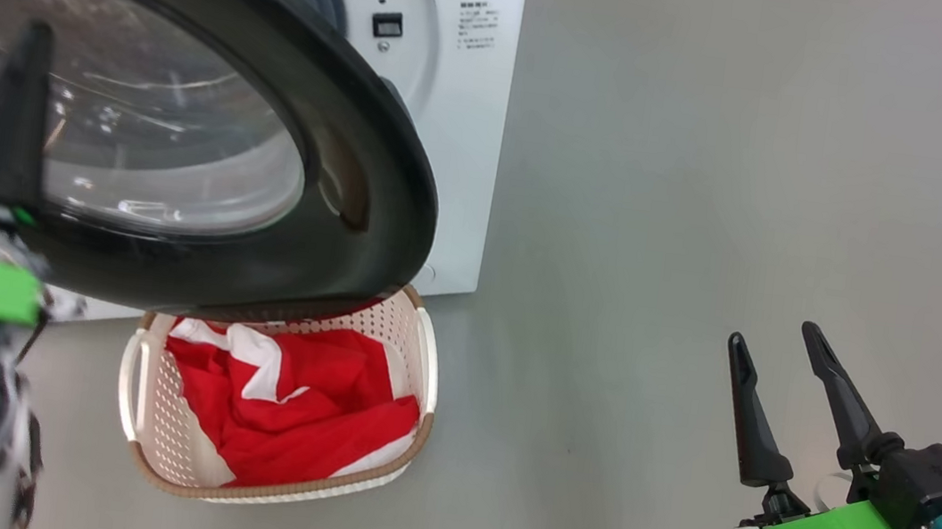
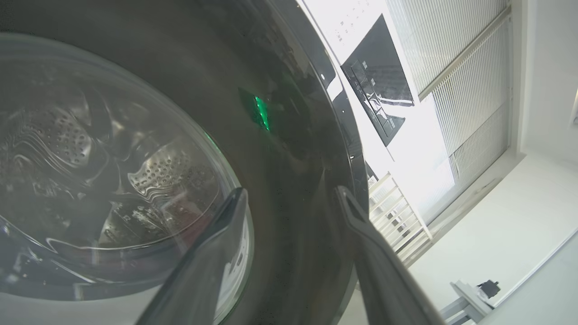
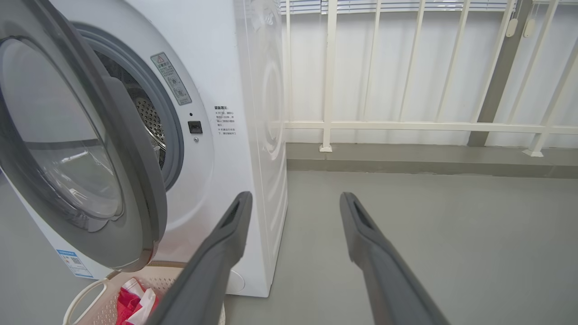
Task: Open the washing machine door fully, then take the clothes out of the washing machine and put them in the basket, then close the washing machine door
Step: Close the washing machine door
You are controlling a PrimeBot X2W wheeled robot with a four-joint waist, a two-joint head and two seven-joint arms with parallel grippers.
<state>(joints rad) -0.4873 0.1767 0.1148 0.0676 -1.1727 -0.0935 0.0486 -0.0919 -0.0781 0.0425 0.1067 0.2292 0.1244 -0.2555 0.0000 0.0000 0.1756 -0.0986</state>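
The washing machine stands at the upper left, white, with its steel drum showing behind the door. The washing machine door, black-rimmed with a glass bowl, stands partly swung out over the basket. Red and white clothes lie in the basket, whose corner also shows in the right wrist view. My left gripper is open, its fingers spread close against the door's black rim; one dark finger crosses the glass. My right gripper hangs open and holds nothing over the floor at the lower right.
Grey floor stretches to the right of the machine and basket. A white railing and a wall run behind the machine's right side. A small blue sticker sits low on the washer front.
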